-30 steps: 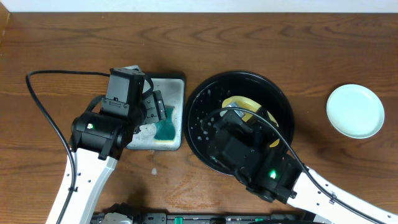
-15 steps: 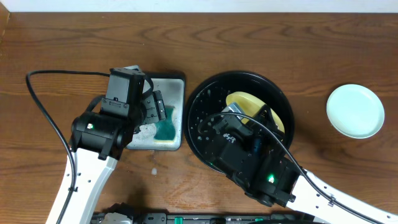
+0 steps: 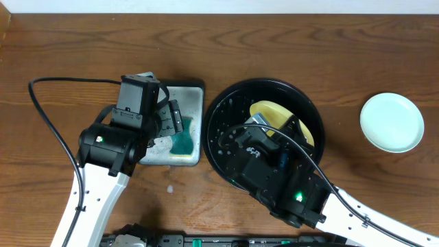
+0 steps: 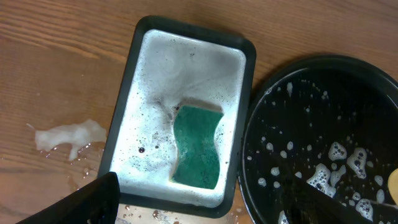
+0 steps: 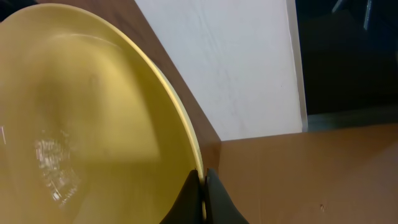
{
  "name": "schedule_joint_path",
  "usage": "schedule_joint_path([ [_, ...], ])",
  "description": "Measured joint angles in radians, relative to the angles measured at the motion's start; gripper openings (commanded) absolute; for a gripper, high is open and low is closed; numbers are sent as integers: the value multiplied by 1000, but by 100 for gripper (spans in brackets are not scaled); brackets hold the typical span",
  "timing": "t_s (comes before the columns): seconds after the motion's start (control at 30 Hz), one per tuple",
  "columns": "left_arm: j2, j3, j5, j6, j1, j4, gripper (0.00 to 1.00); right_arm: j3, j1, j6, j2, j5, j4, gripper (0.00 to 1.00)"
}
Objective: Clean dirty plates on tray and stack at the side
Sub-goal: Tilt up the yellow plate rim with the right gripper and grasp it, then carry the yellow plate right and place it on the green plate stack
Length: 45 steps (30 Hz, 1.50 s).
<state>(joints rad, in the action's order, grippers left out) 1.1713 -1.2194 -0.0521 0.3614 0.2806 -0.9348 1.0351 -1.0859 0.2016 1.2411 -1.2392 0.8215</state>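
Your right gripper pinches the pale yellow round plate by its thin rim; expect it to be light, stiff and soapy-slick. Your left gripper hangs open.

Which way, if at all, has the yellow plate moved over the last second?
Yes. The yellow plate, gripped by the right gripper, has shifted toward the far right rim of the black tray.

Tray in overhead and left wrist
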Motion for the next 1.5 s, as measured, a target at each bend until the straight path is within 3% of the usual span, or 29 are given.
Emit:
schedule_joint_path([
  [0.6, 0, 0, 0, 0, 0, 0, 83, 0, 0, -21, 0, -10, 0, 1],
  [1.2, 0, 0, 0, 0, 0, 0, 83, 0, 7, -317, 0, -51, 4, 1],
  [1.37, 0, 0, 0, 0, 0, 0, 83, 0, 84, -349, 0, 49, 29, 1],
  [1.5, 0, 0, 0, 0, 0, 0, 83, 2, 248, -402, 0, 235, 54, 1],
])
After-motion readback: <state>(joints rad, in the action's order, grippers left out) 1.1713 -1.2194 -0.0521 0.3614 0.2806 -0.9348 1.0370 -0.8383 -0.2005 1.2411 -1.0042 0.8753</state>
